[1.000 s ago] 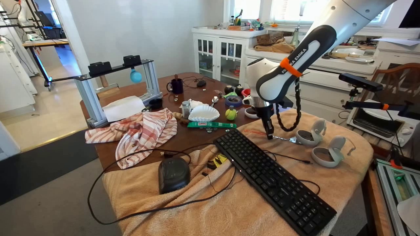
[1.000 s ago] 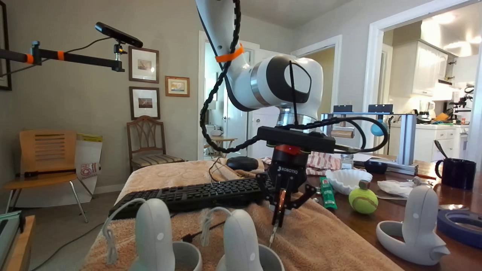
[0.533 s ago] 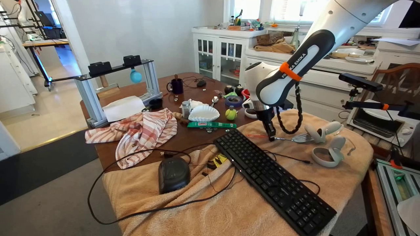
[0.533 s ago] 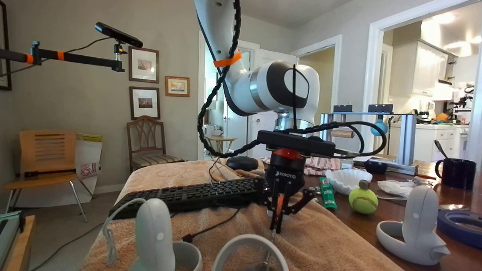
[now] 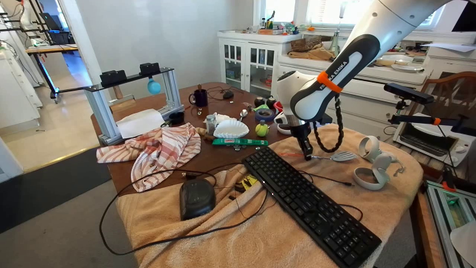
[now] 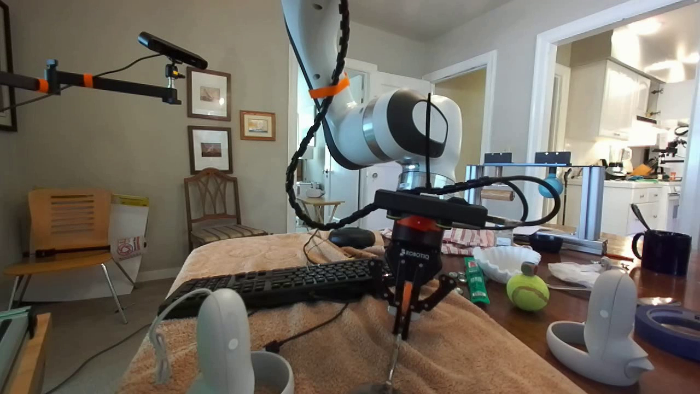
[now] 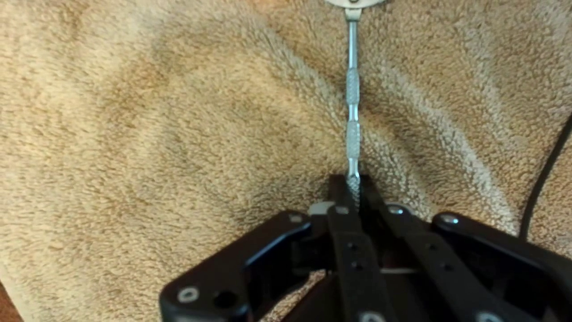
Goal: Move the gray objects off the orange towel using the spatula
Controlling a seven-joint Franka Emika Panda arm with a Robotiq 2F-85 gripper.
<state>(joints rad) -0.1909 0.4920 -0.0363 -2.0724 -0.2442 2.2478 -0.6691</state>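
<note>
My gripper [image 5: 307,158] is shut on the metal shaft of the spatula [image 5: 344,156], low over the orange towel [image 5: 256,238]. The slotted head points away from the fingers; the orange handle trails behind them. In the wrist view the shaft [image 7: 353,89] runs from between the fingertips [image 7: 351,190] to the head, mostly cut off at the top. Two gray controllers are on the towel: one tipped with its ring [image 5: 368,147] raised, beyond the spatula head, and one [image 5: 372,178] beside it. In an exterior view one gray controller [image 6: 224,334] shows; the tipped one is out of view.
A third gray controller [image 6: 596,339] stands on the wooden table near blue tape [image 6: 670,328] and a tennis ball [image 6: 528,290]. A black keyboard [image 5: 308,204] and its cables lie on the towel beside the gripper. A camera arm [image 5: 420,118] stands past the towel's edge.
My gripper has lowered slightly and the spatula head has moved outward. One gray controller has been pushed away from the gripper and tipped, leaving one exterior view.
</note>
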